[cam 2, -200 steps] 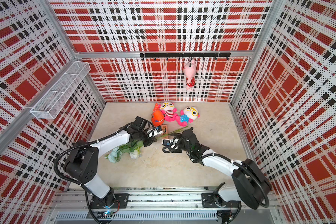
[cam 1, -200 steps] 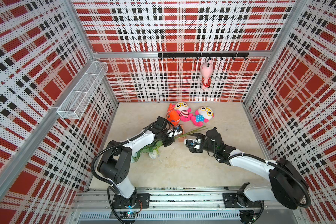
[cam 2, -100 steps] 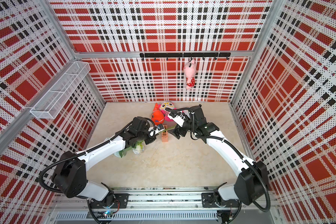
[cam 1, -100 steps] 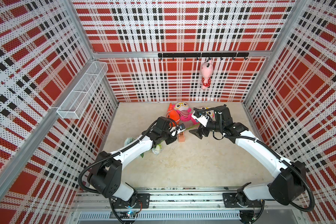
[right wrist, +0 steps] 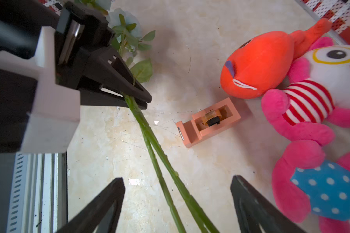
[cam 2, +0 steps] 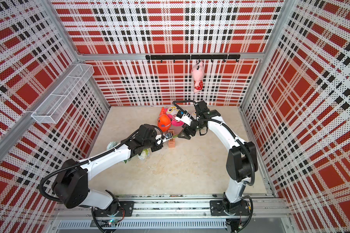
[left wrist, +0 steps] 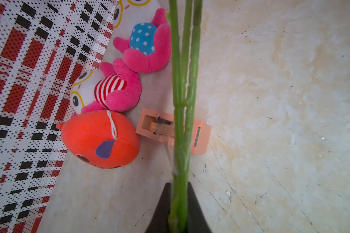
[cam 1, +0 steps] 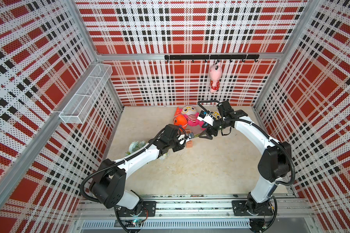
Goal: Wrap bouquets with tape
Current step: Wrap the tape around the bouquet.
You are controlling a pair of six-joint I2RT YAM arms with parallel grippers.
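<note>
Item: bouquets (right wrist: 150, 139). One bunch of artificial pale flowers with green leaves and long thin green stems. The left gripper (right wrist: 138, 98) is clamped tight on the stems, dark fingers (left wrist: 196, 209) pressed to either side of them in the left wrist view. The blooms (cam 1: 136, 145) show behind the left arm in both top views, over the worktop (cam 1: 200, 171); whether they rest on it cannot be told. The free stem ends run from the left gripper toward the right gripper (right wrist: 177, 203) and pass between its fingers.

Item: right gripper. Jaws spread wide, nothing held; the stems run through the gap without touching either finger in the right wrist view. In a top view it (cam 2: 183, 135) sits just beside the left gripper (cam 2: 171, 137), tips facing each other.

Item: tape (right wrist: 208, 122). Small peach block dispenser with a dark-cored roll in its middle slot, standing on the worktop just beneath the stems, untouched by either gripper. In the left wrist view the stems cross in front of it (left wrist: 154, 127).

Item: orange plush fish (left wrist: 101, 139), just beside the tape, toward the back wall.

Item: pink plush with red-striped belly (right wrist: 307, 100), touching the fish.

Item: pink plush with blue dotted belly (left wrist: 143, 40), next along.

Item: pink plush toy (cam 1: 215, 78), hanging from the black hook rail (cam 1: 190, 57).

Item: white wire basket (cam 1: 85, 94), mounted on the side wall.
</note>
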